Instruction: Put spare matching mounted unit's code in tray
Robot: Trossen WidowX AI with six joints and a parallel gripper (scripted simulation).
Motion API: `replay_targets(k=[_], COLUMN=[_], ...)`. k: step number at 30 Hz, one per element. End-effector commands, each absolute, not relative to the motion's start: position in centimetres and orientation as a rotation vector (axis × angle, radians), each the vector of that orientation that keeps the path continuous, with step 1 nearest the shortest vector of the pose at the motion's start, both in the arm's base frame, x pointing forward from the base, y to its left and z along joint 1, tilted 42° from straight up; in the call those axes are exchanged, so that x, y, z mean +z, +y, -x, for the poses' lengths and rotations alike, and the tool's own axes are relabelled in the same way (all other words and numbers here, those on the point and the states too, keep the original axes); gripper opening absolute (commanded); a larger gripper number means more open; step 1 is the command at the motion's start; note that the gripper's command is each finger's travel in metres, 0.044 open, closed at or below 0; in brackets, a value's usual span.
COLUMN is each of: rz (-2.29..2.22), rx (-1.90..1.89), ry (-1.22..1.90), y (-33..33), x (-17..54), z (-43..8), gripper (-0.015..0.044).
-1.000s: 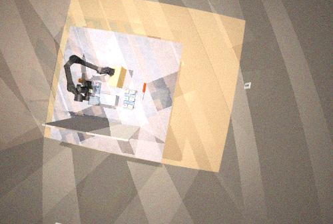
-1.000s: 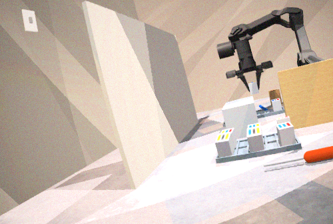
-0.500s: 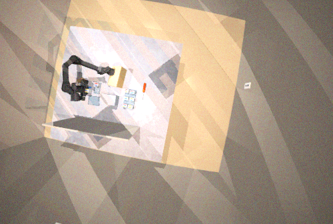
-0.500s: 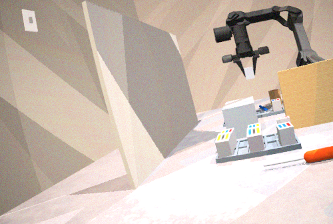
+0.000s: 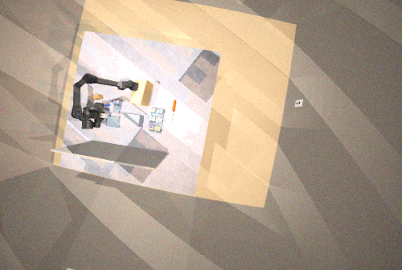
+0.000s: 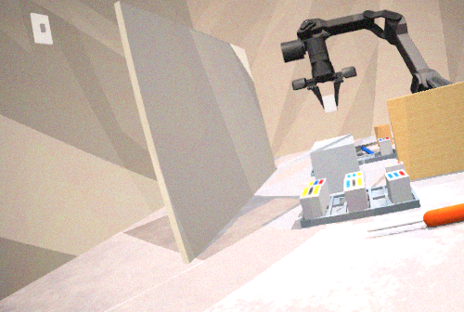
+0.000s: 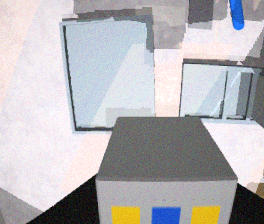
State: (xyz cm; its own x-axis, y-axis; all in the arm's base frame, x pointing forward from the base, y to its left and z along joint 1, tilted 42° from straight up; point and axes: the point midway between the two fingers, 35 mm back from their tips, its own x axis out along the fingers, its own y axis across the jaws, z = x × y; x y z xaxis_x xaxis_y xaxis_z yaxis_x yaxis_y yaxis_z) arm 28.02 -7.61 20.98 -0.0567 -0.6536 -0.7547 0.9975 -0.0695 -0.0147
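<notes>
The arm (image 6: 394, 32) is matte dark grey throughout, built of slim rounded links with thick cylindrical joints. A stubby barrel sticks out beside the wrist. The gripper (image 6: 328, 97) ends in two thin, tapering black fingers (image 6: 318, 95).

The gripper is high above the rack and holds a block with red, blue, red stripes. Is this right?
Only the stripes are wrong. The wrist view shows the block with yellow, blue, yellow stripes. The gripper does hold it high above the rack.

Far overhead, low side, downward wrist.
</notes>
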Motion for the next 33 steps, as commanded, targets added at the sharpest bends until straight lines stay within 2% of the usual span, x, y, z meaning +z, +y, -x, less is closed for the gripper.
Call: replay_targets(k=[1,10,33], rz=[-0.675,-0.663,-0.666], rx=[-1.535,-1.533,-1.534], ry=[0.668,0.674,0.675], y=[-8.2,-9.1,-10.1], x=[21.2,21.1,20.0], z=[-29.7,-32.8,-33.1], gripper=[0.0,0.0,0.0])
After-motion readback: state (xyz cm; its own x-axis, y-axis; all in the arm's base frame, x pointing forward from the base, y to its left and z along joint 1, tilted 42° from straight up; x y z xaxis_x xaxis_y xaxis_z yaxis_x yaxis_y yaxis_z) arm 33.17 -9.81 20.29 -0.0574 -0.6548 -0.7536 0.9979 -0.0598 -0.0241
